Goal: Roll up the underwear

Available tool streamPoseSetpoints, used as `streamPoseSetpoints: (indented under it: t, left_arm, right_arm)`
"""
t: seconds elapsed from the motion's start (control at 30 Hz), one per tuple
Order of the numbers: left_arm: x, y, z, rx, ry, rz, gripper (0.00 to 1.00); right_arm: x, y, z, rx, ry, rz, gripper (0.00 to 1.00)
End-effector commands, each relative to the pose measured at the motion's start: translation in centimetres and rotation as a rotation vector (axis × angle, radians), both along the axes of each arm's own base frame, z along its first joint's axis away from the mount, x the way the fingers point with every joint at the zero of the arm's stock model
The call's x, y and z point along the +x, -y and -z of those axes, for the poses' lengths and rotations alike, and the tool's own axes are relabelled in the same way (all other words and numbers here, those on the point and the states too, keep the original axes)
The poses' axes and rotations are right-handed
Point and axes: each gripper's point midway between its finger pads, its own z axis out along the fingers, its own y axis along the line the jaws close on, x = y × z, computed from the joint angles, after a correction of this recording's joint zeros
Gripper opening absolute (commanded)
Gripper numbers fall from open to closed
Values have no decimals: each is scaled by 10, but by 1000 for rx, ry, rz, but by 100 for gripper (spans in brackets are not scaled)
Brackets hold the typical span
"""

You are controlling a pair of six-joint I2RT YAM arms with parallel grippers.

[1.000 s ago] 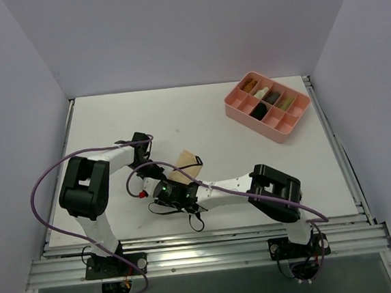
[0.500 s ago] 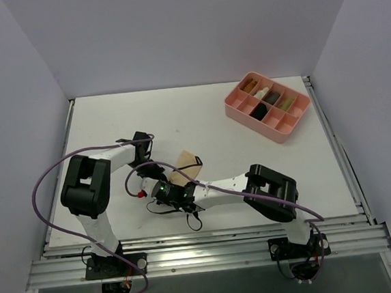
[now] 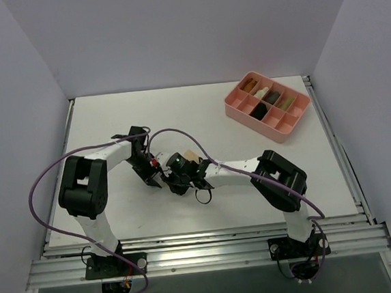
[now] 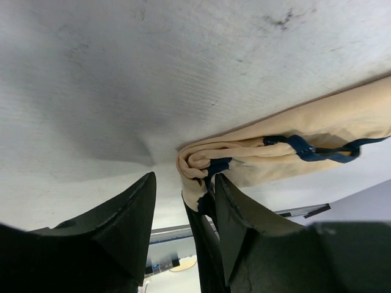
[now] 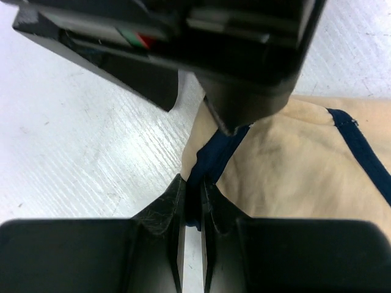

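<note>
The underwear [image 4: 293, 149] is tan cloth with dark trim, lying on the white table with its near end bunched into a small fold. In the top view only a scrap of the underwear [image 3: 191, 156] shows behind the right wrist. My right gripper [image 5: 192, 194] is shut on the dark trim at the edge of the underwear [image 5: 287, 165]. My left gripper [image 4: 183, 192] is open, and the folded end lies against its right finger [image 4: 244, 226]. In the top view the left gripper [image 3: 155, 177] and right gripper [image 3: 173, 183] meet tip to tip.
A pink divided tray [image 3: 300, 118] holding several small rolled cloths stands at the back right. Purple cables loop over both arms. The table's near edge with its metal rail [image 3: 205, 252] lies nearer to me than the grippers.
The left gripper has opened and swung toward the cloth. The right gripper has shut on the trim and turned, so its wrist now covers more of the underwear.
</note>
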Motion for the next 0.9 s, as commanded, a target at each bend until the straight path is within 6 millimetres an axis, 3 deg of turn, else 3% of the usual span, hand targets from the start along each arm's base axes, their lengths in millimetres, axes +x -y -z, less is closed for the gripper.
streamPoseSetpoints:
  t: [0.0,0.4,0.53,0.87]
  left_arm:
    - [26,-3,-28,-25,148,-11,52]
    - [27,-14,-49,2,303,-25,53]
    - [16,-18,-41,4,303,-12,53]
    - [20,2,-38,-63,361,36,53]
  right_arm:
    - [-40,22,34,-59,-204,-8,0]
    - [-39,26,44,108,-329,91,0]
    - [-34,31,46,141,-351,119,0]
    - [-32,34,54,189,-399,138,0]
